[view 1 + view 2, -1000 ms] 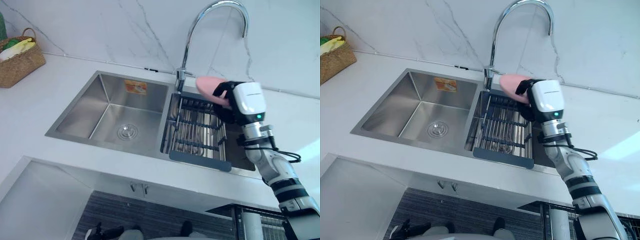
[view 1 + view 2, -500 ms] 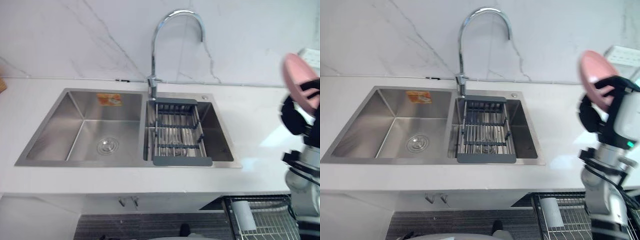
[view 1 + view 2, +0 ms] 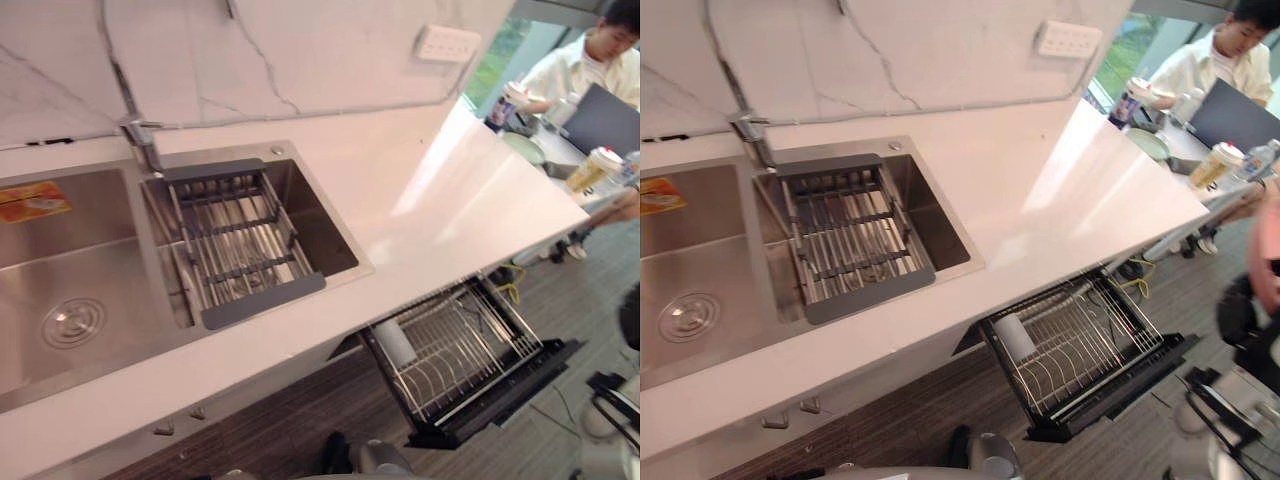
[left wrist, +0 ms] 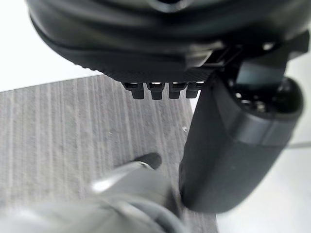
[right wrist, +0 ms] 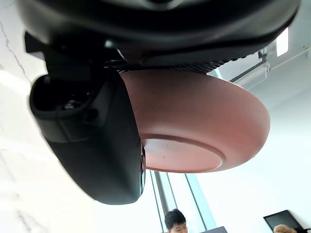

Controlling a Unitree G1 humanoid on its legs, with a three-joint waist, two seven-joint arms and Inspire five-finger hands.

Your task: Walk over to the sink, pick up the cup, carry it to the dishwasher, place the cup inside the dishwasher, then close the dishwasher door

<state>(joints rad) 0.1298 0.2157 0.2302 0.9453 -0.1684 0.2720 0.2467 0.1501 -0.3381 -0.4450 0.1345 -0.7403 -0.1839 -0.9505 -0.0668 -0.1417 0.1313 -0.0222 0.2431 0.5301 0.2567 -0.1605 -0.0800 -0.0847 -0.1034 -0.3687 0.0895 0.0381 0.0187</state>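
Note:
My right hand (image 5: 92, 141) is shut on a pink shallow bowl (image 5: 194, 126), the thumb pressed against its side. In the right eye view the same hand (image 3: 1240, 320) and a strip of the pink bowl (image 3: 1268, 260) sit at the far right edge, to the right of the open dishwasher. The dishwasher's wire rack (image 3: 1080, 345) is pulled out below the counter's front edge, over its dark door (image 3: 1115, 400). The sink (image 3: 60, 260) lies at the left with a drain rack (image 3: 235, 240) in its right basin. My left hand (image 4: 233, 145) hangs open over the grey floor, holding nothing.
A white cylinder (image 3: 1015, 338) lies in the dishwasher rack's back left corner. The white counter (image 3: 450, 190) runs to the right, ending at a table with drink cups (image 3: 1205, 165). A person (image 3: 1220, 50) sits there with a laptop. Grey plank floor (image 3: 300, 420) lies in front of the cabinets.
The camera has swung to the right: the sink now lies at the left and the open dishwasher has come into view. My right hand with the bowl now sits higher, at the right edge.

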